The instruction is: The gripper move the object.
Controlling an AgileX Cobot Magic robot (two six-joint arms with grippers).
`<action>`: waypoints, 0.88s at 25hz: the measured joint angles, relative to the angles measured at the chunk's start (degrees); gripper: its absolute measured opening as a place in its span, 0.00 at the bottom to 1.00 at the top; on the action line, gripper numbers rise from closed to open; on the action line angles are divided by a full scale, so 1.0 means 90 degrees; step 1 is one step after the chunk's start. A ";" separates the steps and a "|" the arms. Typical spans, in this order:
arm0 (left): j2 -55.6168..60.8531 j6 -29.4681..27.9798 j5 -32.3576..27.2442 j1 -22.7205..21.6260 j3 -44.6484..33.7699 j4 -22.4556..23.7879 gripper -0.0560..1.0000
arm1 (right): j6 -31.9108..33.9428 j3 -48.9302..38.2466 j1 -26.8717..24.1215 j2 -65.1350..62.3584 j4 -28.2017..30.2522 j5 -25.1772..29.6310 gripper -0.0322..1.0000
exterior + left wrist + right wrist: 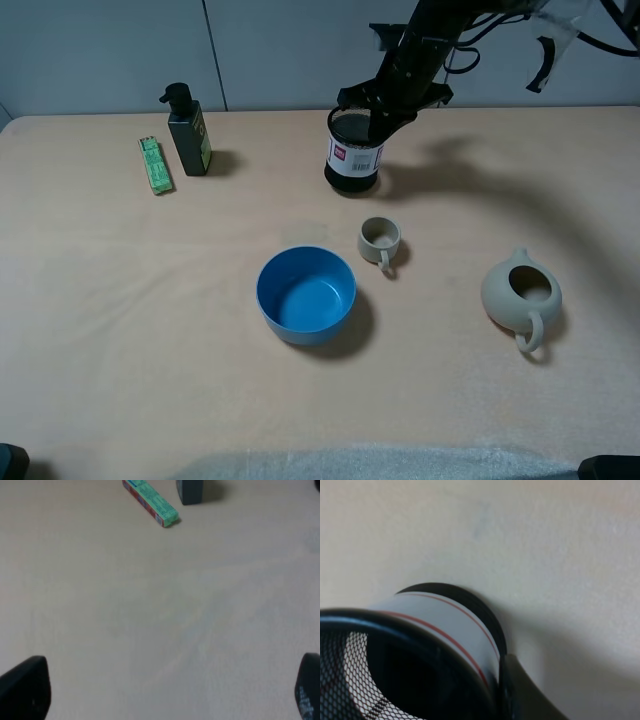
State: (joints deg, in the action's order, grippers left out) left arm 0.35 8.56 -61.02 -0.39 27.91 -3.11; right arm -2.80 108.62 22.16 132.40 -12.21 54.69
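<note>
1. Object: the black mesh pen cup [353, 160] stands upright on the counter [130, 330], towards the far edge and near the middle. Its white-and-red label faces the high camera.
2. Right tool [385, 118]: positioned at the rim of the pen cup, on its right side. The right wrist view shows one finger [520, 695] touching the outside of the labelled wall. The other finger is not visible, but the tool is clamped on the cup.
3. Left tool [167, 687]: its fingers [25, 687] are set wide apart above bare counter and hold nothing.
4. Other items:
   - A small beige mug [380, 240] is near the cup on the camera side.
   - A blue bowl [306, 295] is just beside the mug.
   - A beige teapot [522, 292] is well apart to the right.
   - A dark pump bottle [188, 135] and a green packet [155, 165] stand side by side at far left.
</note>
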 joint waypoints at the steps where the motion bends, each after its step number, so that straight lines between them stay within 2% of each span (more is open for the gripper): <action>1: 0.0000 0.0000 0.0000 0.0000 0.0000 0.0000 0.99 | 0.0000 0.0153 0.0000 0.0000 0.0033 0.0134 0.05; 8: 0.0000 0.0000 0.0000 0.0000 0.0000 0.0000 0.99 | 0.0104 0.1058 0.0000 0.0000 0.0162 0.1015 0.05; 15: 0.0000 0.0000 0.0000 0.0000 0.0000 0.0000 0.99 | 0.0165 0.1168 0.0000 -0.0166 0.0193 0.1580 0.05; 22: 0.0000 0.0000 0.0000 0.0000 0.0000 0.0000 0.99 | 0.0228 0.1172 0.0140 -0.0412 0.0217 0.1652 0.05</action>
State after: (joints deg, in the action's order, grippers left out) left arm 0.35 8.56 -61.02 -0.39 27.91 -3.11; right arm -0.75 119.17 23.42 128.69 -10.26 69.55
